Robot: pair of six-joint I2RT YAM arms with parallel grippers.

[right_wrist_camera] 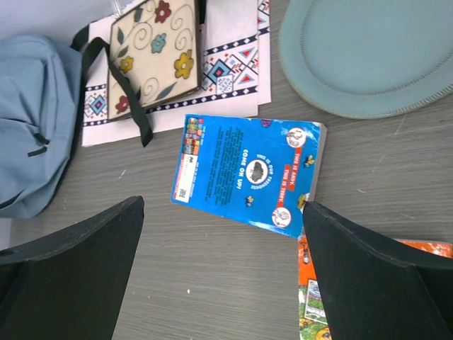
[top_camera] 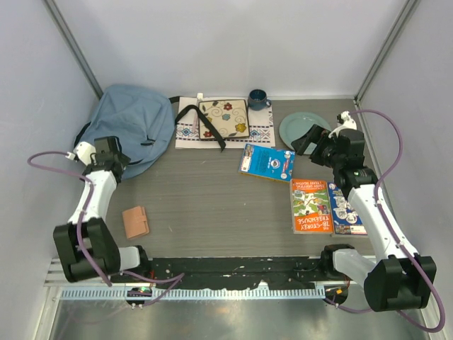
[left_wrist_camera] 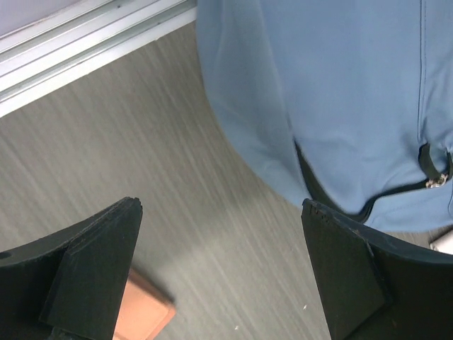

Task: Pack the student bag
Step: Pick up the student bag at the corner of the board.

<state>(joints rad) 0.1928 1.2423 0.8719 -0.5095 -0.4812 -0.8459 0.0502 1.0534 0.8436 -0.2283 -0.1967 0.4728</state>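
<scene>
Left gripper (left_wrist_camera: pixel 219 211) released; right gripper (right_wrist_camera: pixel 221 207) released | grey wood-grain table (top_camera: pixel 205 205); pale walls (top_camera: pixel 233 42) | student bag (top_camera: pixel 134 124) back-left

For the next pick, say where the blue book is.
Top view: the blue book lies right of centre, between the patterned mat and the orange book, near the teal plate.

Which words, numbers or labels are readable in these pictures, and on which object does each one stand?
"COME ON UP!": on the blue book, printed sideways in the right wrist view.
"STOREY TREEHOUSE": on the orange-and-green book; the number before it is blurred.
The smaller print on both books, and everything on the third book, is too small to read.
</scene>
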